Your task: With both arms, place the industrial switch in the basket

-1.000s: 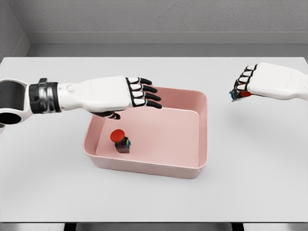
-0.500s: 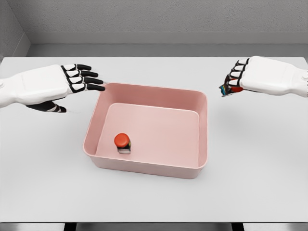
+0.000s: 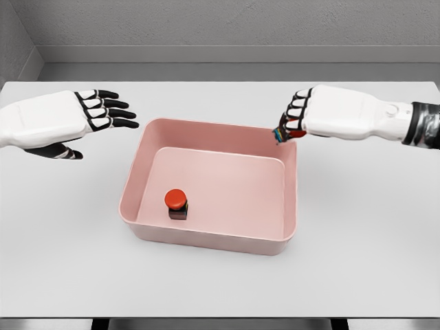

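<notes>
right hand clenched around a second industrial switch; only a sliver of red cap and dark, multicoloured body visible under the curled fingers. held above the far right corner of the pink basket, right over the rim there. whether the switch already clears the wall inward cannot be told from this single view.

key relation for the coming move: basket floor lies toward the near left of the held switch, down and across the far-right rim. long axis of the held switch not readable; too much hidden by the hand. right hand is the only one near this switch; left hand well apart across the basket.

left hand released, fingers spread and straight, holding nothing. hovers over the table just outside the basket's far left corner, fingertips pointing toward the rim, not touching it.

basket contents: one first switch with red mushroom cap on a dark body, standing upright on the floor near the front-left wall, close to it but apparently not touching. nothing else inside.

judgement: half done, one switch in, one in hand. remaining: carry inward past the rim, lower, let go. risk: body catching the rim corner if let go too early.
</notes>
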`<move>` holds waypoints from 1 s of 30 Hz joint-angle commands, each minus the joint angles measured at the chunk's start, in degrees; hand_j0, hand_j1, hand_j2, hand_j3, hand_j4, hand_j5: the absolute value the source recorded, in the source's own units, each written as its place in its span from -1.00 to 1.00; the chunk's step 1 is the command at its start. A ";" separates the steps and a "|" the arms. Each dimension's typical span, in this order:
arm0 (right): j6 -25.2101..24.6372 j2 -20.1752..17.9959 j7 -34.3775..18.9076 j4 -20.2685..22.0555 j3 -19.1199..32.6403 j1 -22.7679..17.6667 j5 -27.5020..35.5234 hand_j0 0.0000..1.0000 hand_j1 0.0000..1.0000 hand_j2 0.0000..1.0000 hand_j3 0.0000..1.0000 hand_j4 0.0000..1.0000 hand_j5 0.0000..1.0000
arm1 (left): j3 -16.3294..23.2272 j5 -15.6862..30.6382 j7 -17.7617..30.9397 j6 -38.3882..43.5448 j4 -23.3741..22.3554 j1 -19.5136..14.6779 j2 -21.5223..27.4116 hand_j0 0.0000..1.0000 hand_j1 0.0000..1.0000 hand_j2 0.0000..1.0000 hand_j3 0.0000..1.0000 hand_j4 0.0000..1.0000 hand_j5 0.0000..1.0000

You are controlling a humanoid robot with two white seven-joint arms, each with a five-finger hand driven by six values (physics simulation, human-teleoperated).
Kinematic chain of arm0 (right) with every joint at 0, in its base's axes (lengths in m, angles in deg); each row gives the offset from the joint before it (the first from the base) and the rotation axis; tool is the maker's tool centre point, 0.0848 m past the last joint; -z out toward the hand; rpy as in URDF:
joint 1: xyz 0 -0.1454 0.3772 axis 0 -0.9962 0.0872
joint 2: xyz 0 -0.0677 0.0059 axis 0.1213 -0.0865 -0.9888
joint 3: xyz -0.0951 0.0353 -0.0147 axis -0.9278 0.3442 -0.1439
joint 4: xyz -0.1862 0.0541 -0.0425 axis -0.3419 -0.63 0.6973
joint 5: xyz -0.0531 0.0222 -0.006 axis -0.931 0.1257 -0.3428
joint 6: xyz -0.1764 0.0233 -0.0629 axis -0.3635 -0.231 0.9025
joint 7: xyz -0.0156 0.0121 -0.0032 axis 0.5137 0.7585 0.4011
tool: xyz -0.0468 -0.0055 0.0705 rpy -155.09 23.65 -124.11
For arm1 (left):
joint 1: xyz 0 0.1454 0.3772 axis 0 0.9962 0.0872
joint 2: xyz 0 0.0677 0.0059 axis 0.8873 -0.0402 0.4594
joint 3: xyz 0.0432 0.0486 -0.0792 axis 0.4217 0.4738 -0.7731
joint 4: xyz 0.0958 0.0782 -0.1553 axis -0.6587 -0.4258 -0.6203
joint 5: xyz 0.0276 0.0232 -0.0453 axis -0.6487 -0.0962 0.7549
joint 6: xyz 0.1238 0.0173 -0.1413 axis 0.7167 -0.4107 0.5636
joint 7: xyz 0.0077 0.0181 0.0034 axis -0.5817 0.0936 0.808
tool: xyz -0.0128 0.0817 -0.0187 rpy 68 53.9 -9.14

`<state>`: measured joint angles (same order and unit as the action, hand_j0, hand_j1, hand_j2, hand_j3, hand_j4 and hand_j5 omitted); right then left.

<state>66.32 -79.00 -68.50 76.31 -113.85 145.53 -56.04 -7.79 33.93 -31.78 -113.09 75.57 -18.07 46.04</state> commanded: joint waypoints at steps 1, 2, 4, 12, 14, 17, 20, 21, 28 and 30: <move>0.03 2.45 -0.05 0.13 0.00 0.00 0.47 -0.05 -0.05 -0.05 -0.05 -0.05 -0.05 | -0.14 0.39 -0.05 0.04 0.03 0.00 0.15 1.00 1.00 1.00 1.00 1.00 1.00; 0.03 3.07 -0.14 0.13 0.00 0.00 0.47 -0.04 -0.04 -0.04 -0.04 -0.04 -0.04 | -0.05 0.39 -0.05 0.04 -0.06 0.00 0.15 1.00 1.00 1.00 1.00 1.00 1.00; 0.03 4.30 -0.40 0.13 -0.17 -0.09 0.47 -0.04 -0.04 -0.04 -0.04 -0.04 -0.04 | 0.04 0.39 -0.05 0.04 -0.06 0.00 0.15 1.00 1.00 1.00 1.00 1.00 1.00; 0.03 5.18 -0.49 1.44 -0.44 0.00 0.47 -0.04 -0.04 -0.04 -0.04 -0.04 -0.04 | 0.12 0.38 -0.05 0.04 -0.06 0.09 0.06 1.00 1.00 1.00 1.00 1.00 1.00; 0.03 5.18 -0.49 1.88 -0.44 0.00 0.47 -0.04 -0.04 -0.04 -0.04 -0.04 -0.04 | 0.48 0.30 0.04 0.04 -0.06 0.18 0.15 1.00 1.00 1.00 1.00 1.00 1.00; 0.03 5.18 -0.49 1.97 -0.44 0.53 0.47 0.22 0.22 0.22 0.22 0.22 0.22 | 0.56 0.30 -0.05 0.04 0.03 0.09 0.06 1.00 1.00 1.00 1.00 1.00 1.00; 0.03 5.27 -0.58 2.15 -0.35 0.88 0.47 0.86 0.86 0.86 0.86 0.86 0.86 | 0.30 0.30 -0.05 0.04 -0.06 0.09 0.06 1.00 1.00 1.00 1.00 1.00 1.00; 0.03 5.27 -0.58 2.50 -0.35 1.05 0.38 0.91 0.91 0.91 0.91 0.91 0.91 | 0.48 0.30 -0.05 0.04 -0.06 0.09 -0.03 1.00 1.00 1.00 1.00 1.00 1.00; 0.03 6.50 -0.49 2.85 -0.26 2.46 0.47 1.00 1.00 1.00 1.00 1.00 1.00 | 0.48 0.21 -0.05 0.04 -0.06 0.18 0.32 1.00 1.00 1.00 1.00 1.00 1.00; 0.03 5.01 -0.40 2.50 0.09 2.81 0.55 1.00 1.00 1.00 1.00 1.00 1.00 | 0.04 0.30 -0.40 0.04 0.03 0.18 0.32 1.00 1.00 1.00 1.00 1.00 1.00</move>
<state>66.33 -73.41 -68.98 78.92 -114.04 148.16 -55.88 -7.44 33.83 -31.80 -113.09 75.53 -17.89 46.28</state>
